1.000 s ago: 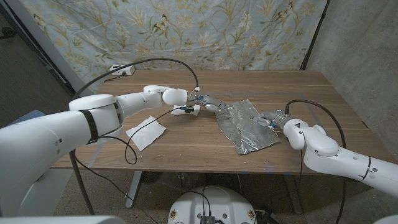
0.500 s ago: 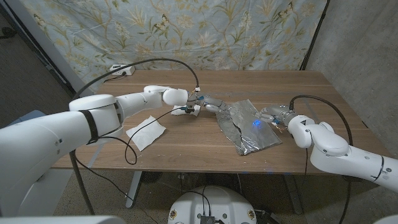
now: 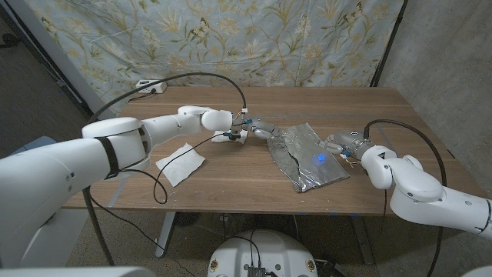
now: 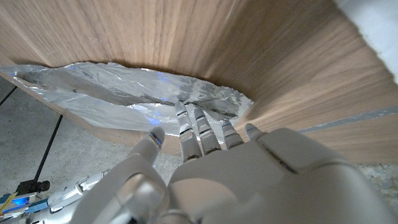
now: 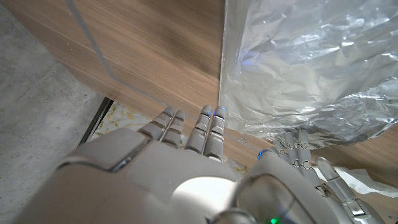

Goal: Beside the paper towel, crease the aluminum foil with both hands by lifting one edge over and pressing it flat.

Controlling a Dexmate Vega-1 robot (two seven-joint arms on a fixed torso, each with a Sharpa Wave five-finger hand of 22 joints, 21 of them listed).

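Observation:
A crinkled sheet of aluminum foil (image 3: 306,157) lies on the wooden table (image 3: 231,173), right of centre. A white paper towel (image 3: 181,162) lies apart from it, to its left. My left hand (image 3: 261,129) reaches to the foil's far left corner. In the left wrist view its fingertips (image 4: 189,115) touch the rumpled foil (image 4: 118,99) there, with nothing gripped. My right hand (image 3: 339,145) is at the foil's right edge. Its outstretched fingers (image 5: 208,127) meet the border of the foil (image 5: 311,62) and hold nothing.
A white power strip (image 3: 151,87) lies at the table's back left. A black cable (image 3: 192,75) arcs over my left arm and another loops down past the paper towel. A floral cloth (image 3: 231,38) hangs behind the table. Bare wood lies in front of the foil.
My right arm has swung outward, and its hand has shifted slightly right and back along the foil's right edge. The foil's upper layer has lifted, opening a dark gap. My left arm and the paper towel have stayed put.

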